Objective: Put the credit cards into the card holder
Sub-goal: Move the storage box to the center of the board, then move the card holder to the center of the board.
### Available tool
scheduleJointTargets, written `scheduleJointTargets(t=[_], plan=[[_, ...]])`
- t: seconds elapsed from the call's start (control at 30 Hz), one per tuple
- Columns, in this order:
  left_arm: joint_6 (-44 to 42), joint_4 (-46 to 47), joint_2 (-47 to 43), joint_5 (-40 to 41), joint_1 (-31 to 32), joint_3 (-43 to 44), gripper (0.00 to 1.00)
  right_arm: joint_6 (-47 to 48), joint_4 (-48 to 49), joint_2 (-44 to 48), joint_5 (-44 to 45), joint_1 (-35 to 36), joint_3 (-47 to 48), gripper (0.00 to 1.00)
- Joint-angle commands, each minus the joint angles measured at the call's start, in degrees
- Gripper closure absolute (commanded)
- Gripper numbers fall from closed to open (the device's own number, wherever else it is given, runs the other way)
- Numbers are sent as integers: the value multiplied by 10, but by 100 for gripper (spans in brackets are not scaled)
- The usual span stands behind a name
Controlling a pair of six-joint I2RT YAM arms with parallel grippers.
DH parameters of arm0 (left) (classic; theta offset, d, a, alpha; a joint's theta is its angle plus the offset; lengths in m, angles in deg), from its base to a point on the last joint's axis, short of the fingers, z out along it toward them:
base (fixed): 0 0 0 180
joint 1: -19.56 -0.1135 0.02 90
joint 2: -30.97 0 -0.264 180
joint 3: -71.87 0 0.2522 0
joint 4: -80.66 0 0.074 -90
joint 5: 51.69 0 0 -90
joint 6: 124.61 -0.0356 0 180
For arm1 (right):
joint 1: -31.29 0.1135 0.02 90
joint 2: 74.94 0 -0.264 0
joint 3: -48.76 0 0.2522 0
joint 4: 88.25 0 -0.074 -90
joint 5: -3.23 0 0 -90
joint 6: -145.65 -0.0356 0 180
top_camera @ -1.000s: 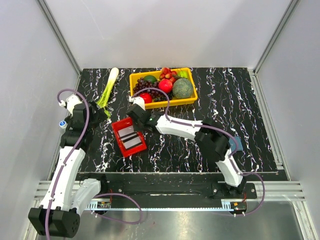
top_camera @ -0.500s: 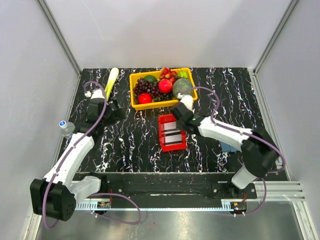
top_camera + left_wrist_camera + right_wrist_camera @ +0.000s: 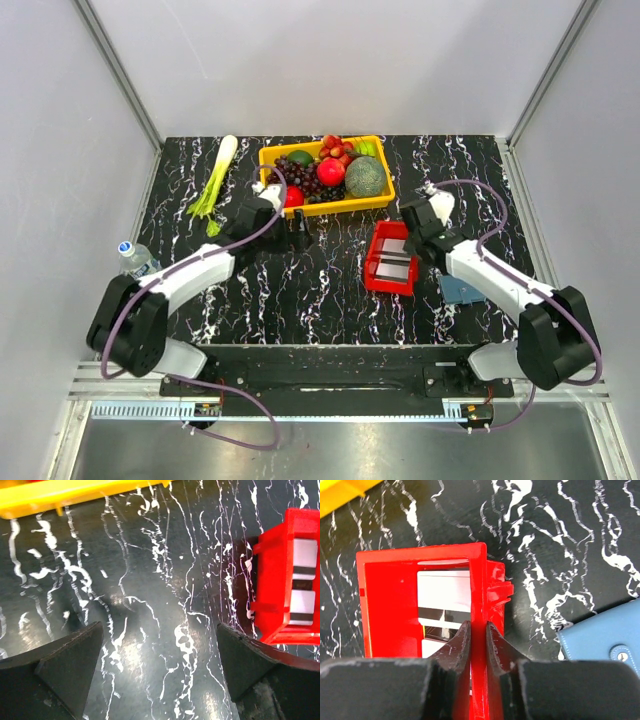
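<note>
Right wrist view: the right gripper (image 3: 478, 630) is clamped on the red tray's (image 3: 385, 605) side wall, one finger inside and one outside. Just left of it, the credit cards (image 3: 444, 592) lie in the tray, white with dark stripes, any lettering too small to read. The blue card holder (image 3: 598, 636) lies on the table (image 3: 560, 540) to its right, apart from the tray. The left gripper (image 3: 160, 645) hovers with its jaws wide apart, the yellow basket (image 3: 75, 495) beyond it.

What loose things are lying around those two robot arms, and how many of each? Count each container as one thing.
red tray: 1
yellow fruit basket: 1
blue card holder: 1
leek: 1
water bottle: 1
Total: 5
</note>
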State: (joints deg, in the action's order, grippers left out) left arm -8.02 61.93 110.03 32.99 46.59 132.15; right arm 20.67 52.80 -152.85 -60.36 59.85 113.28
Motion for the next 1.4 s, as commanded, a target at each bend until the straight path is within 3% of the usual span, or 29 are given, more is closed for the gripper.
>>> scheduleJointTargets(t=[0.0, 0.23, 0.43, 0.6, 0.73, 0.77, 0.83, 1.0, 1.13, 1.2, 1.37], plan=[[4, 116, 62, -46, 7, 20, 1, -25, 30, 24, -15, -46, 10, 89], [1, 150, 153, -38, 7, 61, 1, -72, 38, 1, -24, -115, 16, 92], [-22, 149, 249, -50, -5, 147, 1, -51, 101, -44, -58, -178, 16, 91], [-34, 145, 301, -85, -32, 207, 1, -2, 140, -110, -135, -233, 42, 82], [-57, 125, 332, -88, -45, 248, 1, 16, 136, -137, -143, -235, 53, 78], [-58, 123, 342, -95, -50, 261, 1, 17, 136, -137, -145, -235, 51, 74], [-58, 110, 351, -113, -60, 277, 1, 24, 123, -128, -159, -235, 57, 54], [-52, 119, 324, -128, -58, 246, 1, 43, 67, -40, -148, -236, 60, 23], [-35, 131, 273, -132, -44, 195, 1, 30, -23, 42, -94, -236, 57, 13], [-20, 137, 236, -127, -40, 163, 1, -22, -91, 79, -29, -240, 45, 1], [-8, 140, 158, -123, -29, 101, 1, -135, -167, 161, 7, -282, -49, 0]])
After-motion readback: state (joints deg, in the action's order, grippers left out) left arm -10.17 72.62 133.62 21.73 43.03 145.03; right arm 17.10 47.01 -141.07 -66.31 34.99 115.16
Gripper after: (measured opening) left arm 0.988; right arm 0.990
